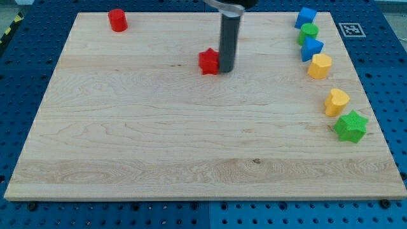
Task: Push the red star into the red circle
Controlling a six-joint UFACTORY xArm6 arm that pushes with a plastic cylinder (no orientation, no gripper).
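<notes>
The red star (208, 61) lies on the wooden board a little above the middle of the view. My tip (227, 69) stands right at the star's right side, touching it or nearly so. The red circle (117, 20), a short red cylinder, stands near the board's top left corner, far to the left of the star and higher in the view.
Along the board's right side stand a blue block (306, 16), a green circle (309, 32), a blue block (311, 48), a yellow block (320, 65), a yellow block (337, 101) and a green star (350, 126). The board's edge (191, 198) meets a blue pegboard.
</notes>
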